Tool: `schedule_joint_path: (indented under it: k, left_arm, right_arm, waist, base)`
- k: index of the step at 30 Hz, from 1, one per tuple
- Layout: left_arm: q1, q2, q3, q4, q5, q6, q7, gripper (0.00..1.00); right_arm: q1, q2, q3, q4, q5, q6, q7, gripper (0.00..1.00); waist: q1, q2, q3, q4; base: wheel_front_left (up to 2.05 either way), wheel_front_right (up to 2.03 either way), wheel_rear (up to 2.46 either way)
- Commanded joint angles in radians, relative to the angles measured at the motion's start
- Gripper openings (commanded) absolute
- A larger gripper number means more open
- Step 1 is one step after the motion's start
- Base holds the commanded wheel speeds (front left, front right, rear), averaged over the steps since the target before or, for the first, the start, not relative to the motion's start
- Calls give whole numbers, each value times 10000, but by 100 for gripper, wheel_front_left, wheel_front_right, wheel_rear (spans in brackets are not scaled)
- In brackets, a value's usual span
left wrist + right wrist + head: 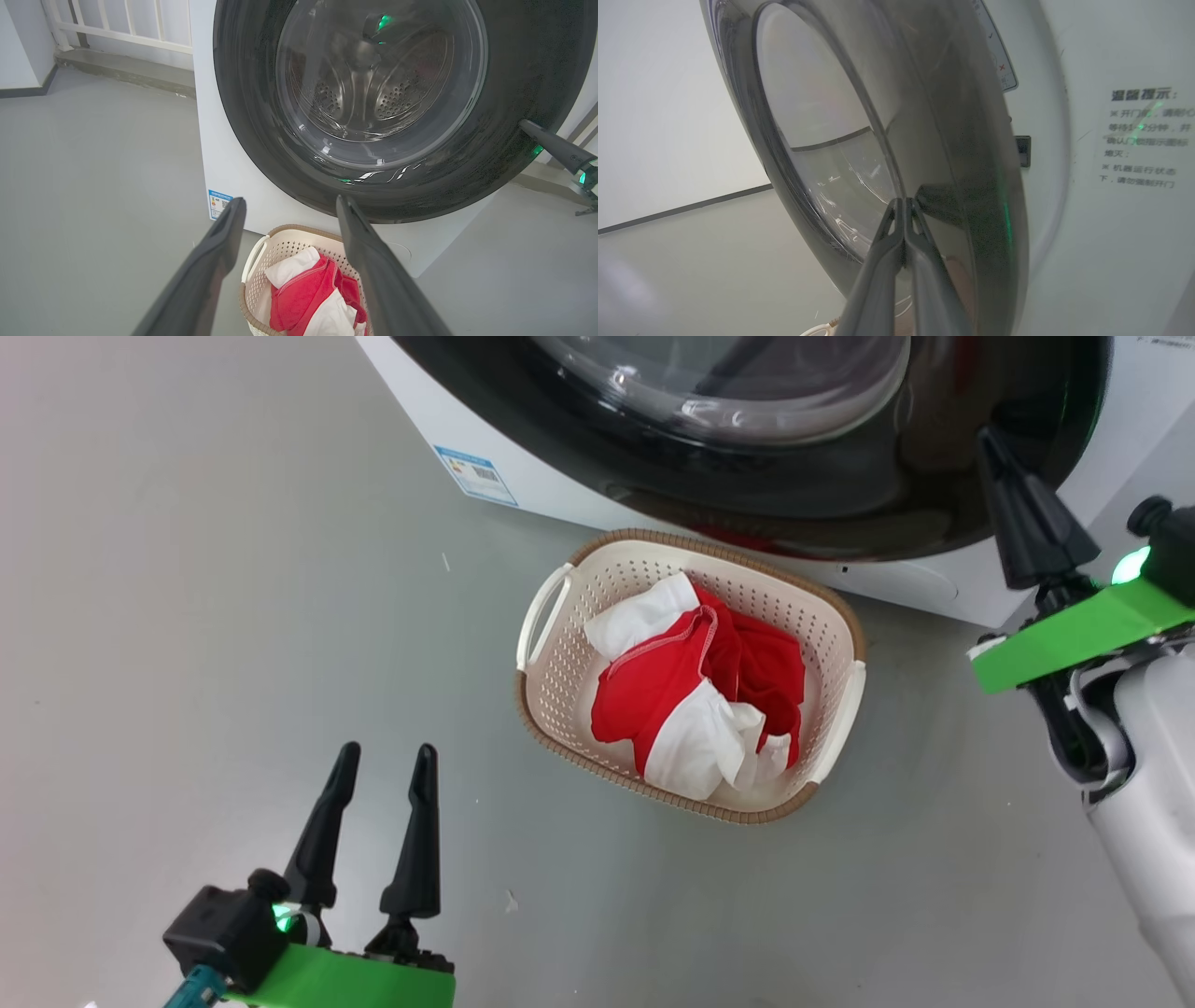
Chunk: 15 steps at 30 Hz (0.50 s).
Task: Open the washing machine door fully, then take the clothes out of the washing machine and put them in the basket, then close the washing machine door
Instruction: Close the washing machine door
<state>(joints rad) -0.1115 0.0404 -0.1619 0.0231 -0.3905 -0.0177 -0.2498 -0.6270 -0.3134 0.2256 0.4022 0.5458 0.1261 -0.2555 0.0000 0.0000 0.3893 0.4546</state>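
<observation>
1. The washer (pixel 224 154) is standing just behind the basket. I am judging that the door-closing step is in hand.
2. The door (pixel 247 93) is lying almost against the front, and I cannot tell if it is latched. I am planning to press slowly on the black rim, never on the glass.
3. The basket (pixel 691 807) is sitting on the floor, holding the clothes.
4. The clothes (pixel 672 700) are lying crumpled inside it, with nothing hanging over.
5. The right gripper (pixel 903 201), fingers together and empty, is touching the door rim.
6. The left gripper (pixel 388 749), fingers apart and empty, is hovering left of the basket.
</observation>
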Motion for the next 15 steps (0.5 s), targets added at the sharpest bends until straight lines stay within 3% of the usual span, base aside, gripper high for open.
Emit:
schedule_joint_path:
  k: [1, 15]
  left_arm:
    - [-232, 99, 269, -284, -98, 83, -120, 100]
    - [-648, 99, -74, -462, -311, 197, -120, 100]
  right_arm:
    - [-280, -96, 7, -162, -6, 46, -63, 0]
    - [-1553, -336, -697, -22, -48, 46, -63, 0]
  waist:
    - [0, 0, 196, 28]
    - [0, 0, 855, 178]
  base:
    - [0, 0, 0]
    - [0, 0, 0]
